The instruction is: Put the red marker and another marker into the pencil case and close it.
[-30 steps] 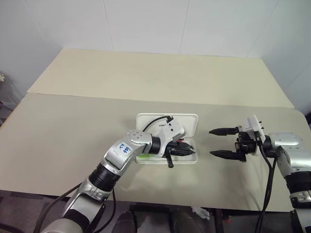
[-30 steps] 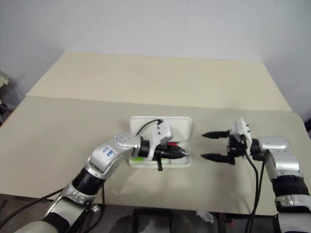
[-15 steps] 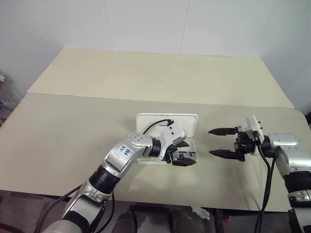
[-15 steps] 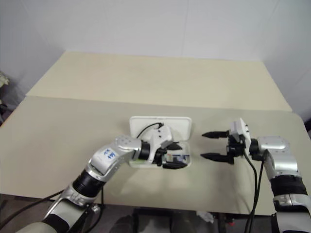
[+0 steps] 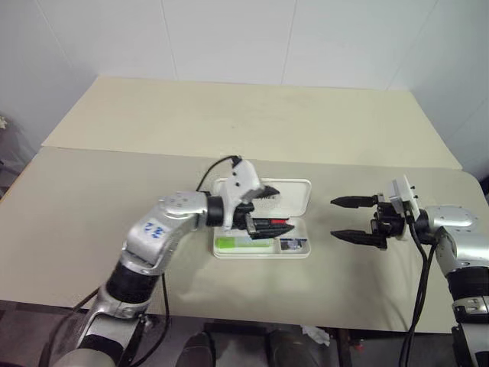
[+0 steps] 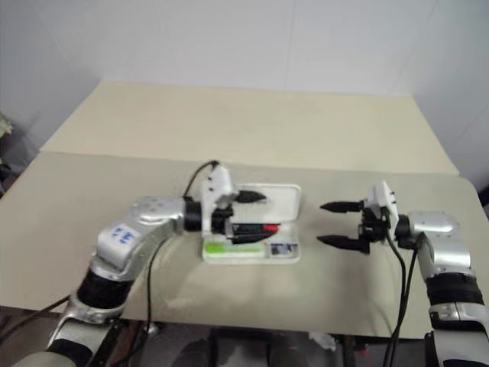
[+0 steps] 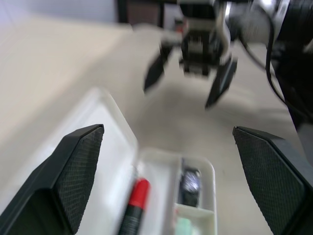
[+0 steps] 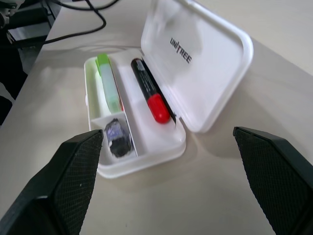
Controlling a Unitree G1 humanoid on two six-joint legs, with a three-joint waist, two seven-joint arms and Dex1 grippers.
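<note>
Case [image 8: 161, 122] sits open on the table [image 5: 92, 199] near its front edge, lid [image 8: 205, 63] swung flat toward the far side w/ the black "UNITREE" lettering facing up. Both markers are inside the tray. Red marker [image 8: 149, 95] lies in the compartment next to the hinge, red end toward the R gripper, black body running the other way. Green marker [image 8: 108, 83] lies in the front long compartment, parallel to the red one, a divider wall between them; bright green end points away from the R gripper, pale body toward it. A small dark block [image 8: 117, 137] sits in the short end compartment, just beside the pale end of the green marker. L gripper [image 5: 269, 206] hangs above the case, pointing level toward the R side, fingers spread wide w/ nothing between them; one finger is over the lid, the other over the tray by the red marker, and whether that lower finger touches anything can't be told. In the L wrist view its two black textured fingers [image 7: 73, 171] frame the tray end and the red marker tip, clear of both. R gripper [image 5: 356, 219] is off to the R of the case, apart from it, above bare table, pointing level at the case, fingers wide apart, holding nothing. A black cable loops over the L wrist.
</note>
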